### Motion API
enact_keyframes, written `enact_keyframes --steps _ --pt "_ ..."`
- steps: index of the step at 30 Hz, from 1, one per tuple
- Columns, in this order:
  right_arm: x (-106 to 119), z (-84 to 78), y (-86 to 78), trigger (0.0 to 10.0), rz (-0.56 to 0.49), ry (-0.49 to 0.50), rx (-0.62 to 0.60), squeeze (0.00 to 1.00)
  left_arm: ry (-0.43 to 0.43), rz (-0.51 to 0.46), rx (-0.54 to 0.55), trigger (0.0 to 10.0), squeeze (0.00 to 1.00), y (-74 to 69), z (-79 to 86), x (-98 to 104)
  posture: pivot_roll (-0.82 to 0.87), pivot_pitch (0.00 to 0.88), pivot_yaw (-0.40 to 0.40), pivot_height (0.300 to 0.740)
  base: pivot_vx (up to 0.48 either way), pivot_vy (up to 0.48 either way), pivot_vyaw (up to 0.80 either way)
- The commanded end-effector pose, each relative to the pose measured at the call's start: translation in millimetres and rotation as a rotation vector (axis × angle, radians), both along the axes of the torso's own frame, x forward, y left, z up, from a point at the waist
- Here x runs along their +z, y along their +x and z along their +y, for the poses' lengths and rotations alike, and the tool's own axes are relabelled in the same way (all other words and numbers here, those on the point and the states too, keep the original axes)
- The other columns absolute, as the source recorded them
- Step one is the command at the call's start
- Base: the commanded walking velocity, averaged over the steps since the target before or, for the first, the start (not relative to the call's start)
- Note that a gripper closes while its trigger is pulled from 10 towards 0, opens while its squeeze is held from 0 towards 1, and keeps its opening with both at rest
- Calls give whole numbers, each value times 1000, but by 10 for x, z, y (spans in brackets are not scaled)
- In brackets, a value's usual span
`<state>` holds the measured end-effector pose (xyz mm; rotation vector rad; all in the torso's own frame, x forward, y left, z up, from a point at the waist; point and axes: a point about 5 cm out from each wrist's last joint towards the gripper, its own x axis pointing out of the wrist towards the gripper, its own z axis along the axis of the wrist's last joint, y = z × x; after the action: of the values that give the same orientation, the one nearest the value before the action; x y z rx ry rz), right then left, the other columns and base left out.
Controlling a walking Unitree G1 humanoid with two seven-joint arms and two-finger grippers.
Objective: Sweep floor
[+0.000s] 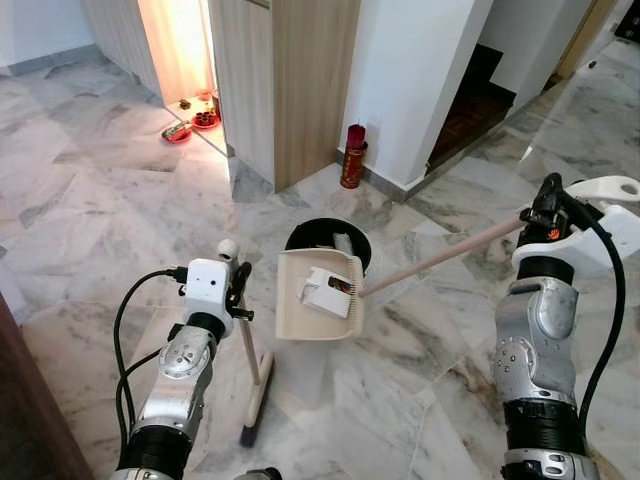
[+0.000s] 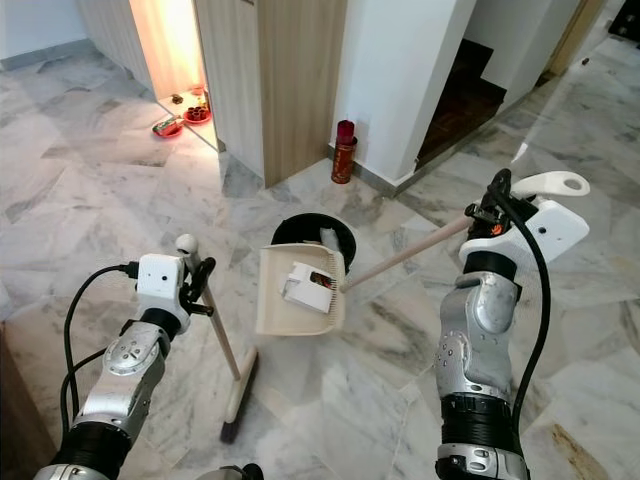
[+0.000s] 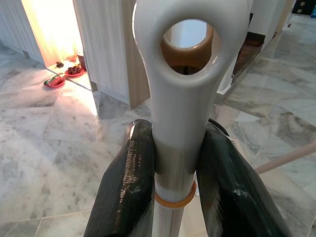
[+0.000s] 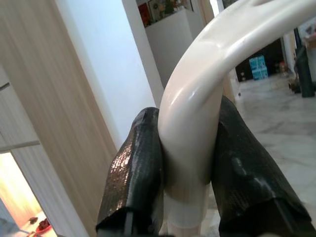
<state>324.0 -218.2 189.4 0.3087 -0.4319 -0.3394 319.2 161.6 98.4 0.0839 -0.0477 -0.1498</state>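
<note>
Left hand (image 3: 173, 173) clamped on cream broom handle (image 1: 250, 340); right hand (image 4: 190, 163) clamped on cream long-handled plastic dustpan (image 1: 320, 295), tilted over round black bin (image 1: 300, 236).

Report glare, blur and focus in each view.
Left eye view: the lit alcove is blown out, the dustpan sharp. Left wrist view: broom handle crisp, floor behind soft. Right wrist view: glare streaks the dustpan handle, background blurred.

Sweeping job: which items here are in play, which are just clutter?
In play: broom in left claw; dustpan, its handle in right claw; black bin.
Clutter: red canister; red dishes.
</note>
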Motion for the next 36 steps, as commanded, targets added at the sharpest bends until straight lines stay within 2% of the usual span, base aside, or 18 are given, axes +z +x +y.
enact_keyframes --steps 1,11,24,36 --pt "195 5 -39 10000 -83 -28 -7 0 -7 -31 -4 10000 0 30 -13 64 234 53 -96 740 0 0 0" --pt "270 20 -31 10000 -95 -34 0 0 -7 -29 6 10000 0 16 6 56 234 65 -99 740 0 0 0" --pt "466 107 -44 10000 -182 -94 30 0 -4 -27 12 10000 0 10 21 47 233 61 -96 740 0 0 0" --pt "480 119 -47 10000 -188 -99 38 0 3 -35 6 10000 0 23 14 63 235 54 -95 740 0 0 0"
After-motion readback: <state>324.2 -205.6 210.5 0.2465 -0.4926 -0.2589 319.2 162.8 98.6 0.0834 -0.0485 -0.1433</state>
